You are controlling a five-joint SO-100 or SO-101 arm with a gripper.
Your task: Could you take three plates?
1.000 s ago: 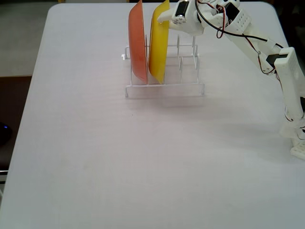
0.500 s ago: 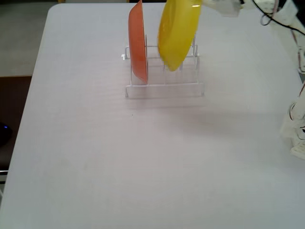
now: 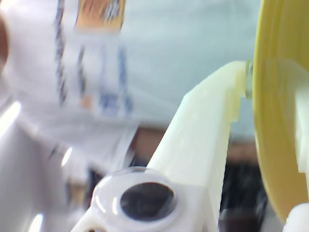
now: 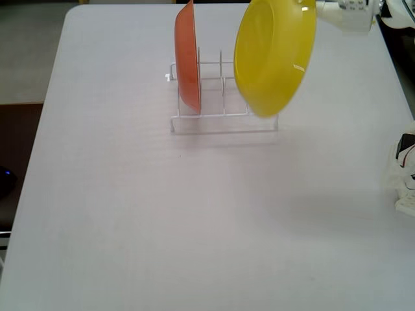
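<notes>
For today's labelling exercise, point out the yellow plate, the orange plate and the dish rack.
yellow plate [image 4: 272, 58], fixed view, middle of its underside.
orange plate [image 4: 188, 58], fixed view, its outer face.
dish rack [image 4: 224, 123], fixed view, front base rail.

The yellow plate [image 4: 275, 57] is the only one of the three in view. It is round, glossy plastic with a raised rim, and a bright glint sits on its surface. In the fixed view it stands nearly on edge, tilted slightly, lifted clear of the table [image 4: 130, 214], right of centre, in front of the right end of the white wire rack [image 4: 224, 120]. Its upper rim is clamped by the end effector [image 4: 318, 14]. In the wrist view the yellow plate [image 3: 277, 111] fills the right edge, seen edge-on and blurred.
</notes>
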